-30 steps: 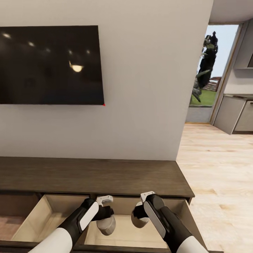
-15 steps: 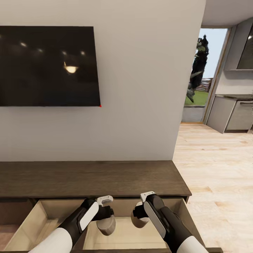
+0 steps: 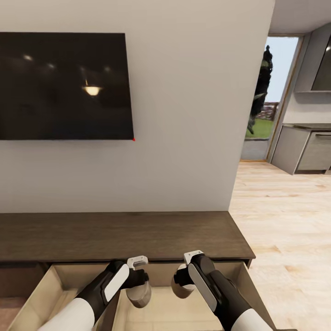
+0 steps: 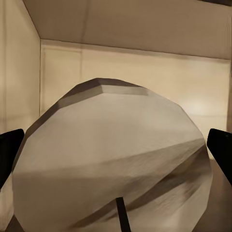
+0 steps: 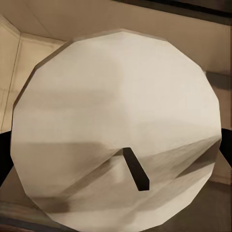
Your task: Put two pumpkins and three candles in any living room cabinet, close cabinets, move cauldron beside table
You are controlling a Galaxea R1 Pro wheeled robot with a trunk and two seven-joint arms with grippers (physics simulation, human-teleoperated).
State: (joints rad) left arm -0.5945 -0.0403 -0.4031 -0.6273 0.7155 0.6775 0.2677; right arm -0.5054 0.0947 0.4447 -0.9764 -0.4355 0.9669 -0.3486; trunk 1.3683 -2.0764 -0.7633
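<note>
1. Putting candles away right now: holding one cream candle in each tool over the open right-hand drawer [image 3: 239, 294] of the dark wood cabinet [image 3: 119, 234] under the TV [image 3: 64, 85].
2. Left tool [image 3: 138, 286] clenched around the left candle [image 3: 139, 294], dangling it low over the pale drawer floor. From the left wrist, seeing the candle [image 4: 113, 164] end-on with the wick toward the camera and dark fingers [image 4: 9, 150] hugging both sides.
3. Right tool [image 3: 183, 281] likewise gripping the right candle [image 3: 182, 287], a bit closer to the drawer's back wall. Right wrist view showing the round top [image 5: 116, 130] with its wick, and pale drawer sides behind.
4. Guessing the next bit: lowering both a touch, then letting go so they're not dropping and rolling around. Probably one at a time, since the two candles are hanging near each other.
5. Watching edges: cabinet top overhanging just behind the tools, drawer divider [image 3: 112, 308] just beside the left arm, right drawer wall near the right forearm. Lifting straight up and back looking safest.
6. Plenty of open wood floor [image 3: 285, 220] off to the right for backing out. Left drawer [image 3: 50, 289] also hanging open, so needing closing later.
</note>
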